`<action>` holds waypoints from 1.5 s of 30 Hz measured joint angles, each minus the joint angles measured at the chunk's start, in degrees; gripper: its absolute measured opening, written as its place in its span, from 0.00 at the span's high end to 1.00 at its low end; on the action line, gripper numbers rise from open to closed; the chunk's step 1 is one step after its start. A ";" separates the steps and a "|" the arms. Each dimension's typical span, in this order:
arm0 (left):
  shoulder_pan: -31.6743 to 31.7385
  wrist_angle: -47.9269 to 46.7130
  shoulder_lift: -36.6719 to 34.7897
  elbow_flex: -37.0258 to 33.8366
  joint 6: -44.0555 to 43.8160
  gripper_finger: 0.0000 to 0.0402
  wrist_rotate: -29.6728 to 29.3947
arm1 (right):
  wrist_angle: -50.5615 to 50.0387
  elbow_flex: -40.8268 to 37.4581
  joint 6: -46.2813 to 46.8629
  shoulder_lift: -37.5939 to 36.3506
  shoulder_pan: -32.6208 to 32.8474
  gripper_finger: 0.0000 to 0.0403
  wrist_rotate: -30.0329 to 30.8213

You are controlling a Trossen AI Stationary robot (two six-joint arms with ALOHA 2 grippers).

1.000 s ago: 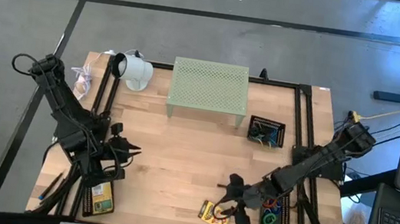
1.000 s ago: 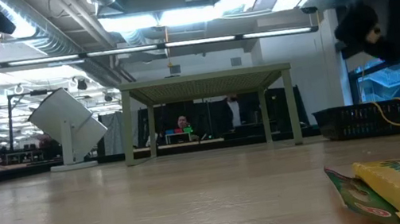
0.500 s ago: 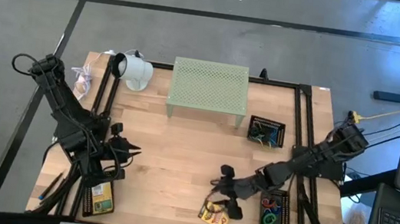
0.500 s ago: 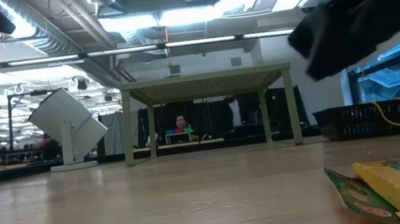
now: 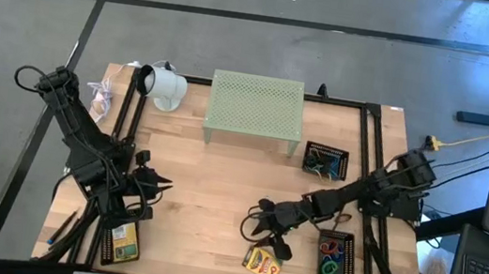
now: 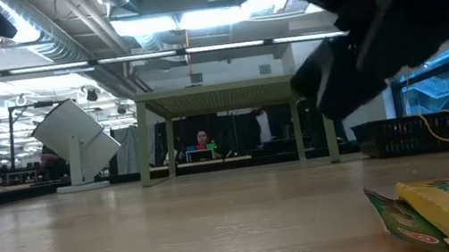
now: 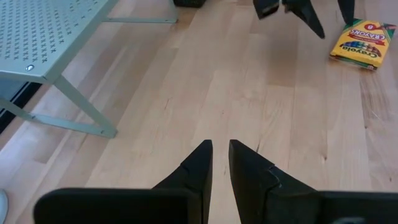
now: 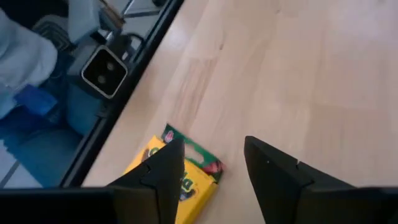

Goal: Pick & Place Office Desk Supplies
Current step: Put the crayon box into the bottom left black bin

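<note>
The right hand (image 5: 256,226) hangs above the desk (image 5: 218,190) at about 5 o'clock from the desk's centre, its two dark fingers (image 8: 273,165) spread apart and grasping nothing. A yellow-and-green crayon box (image 5: 261,261) lies flat on the wood just beside it, toward 6 o'clock, apart from the fingers — in the right wrist view the box shows beyond the fingertips, near the desk's front edge. At 3 o'clock from this box sits a black tray (image 5: 336,259) holding red, green and blue rubber-band loops (image 5: 332,260).

The left hand (image 5: 163,183) waits at 8 o'clock; its fingers (image 7: 198,169) stand close together with only a narrow slit between them, and nothing is held. A second crayon box (image 5: 124,241) lies at 7 o'clock, near the left arm's base.

At 12 o'clock stands a pale green perforated stand (image 5: 256,108); a white lamp-like object (image 5: 162,86) lies at 11 o'clock — tilted, as the low view shows. A second black tray (image 5: 326,161) with small items sits at 2 o'clock, just beside the stand. In the low view a person shows far off in the room beyond the stand's legs.
</note>
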 joint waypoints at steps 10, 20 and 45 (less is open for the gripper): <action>0.00 -0.02 0.00 0.00 0.00 0.88 0.17 | 0.58 6.09 -2.33 8.40 -1.65 0.62 -6.61; 0.00 -0.02 0.09 0.00 0.02 0.88 1.90 | -13.32 11.63 -8.86 10.81 -2.25 0.62 -11.16; 0.00 -0.02 1.95 -0.02 0.09 0.88 2.14 | -14.14 11.61 -7.60 10.81 -2.29 0.69 -10.98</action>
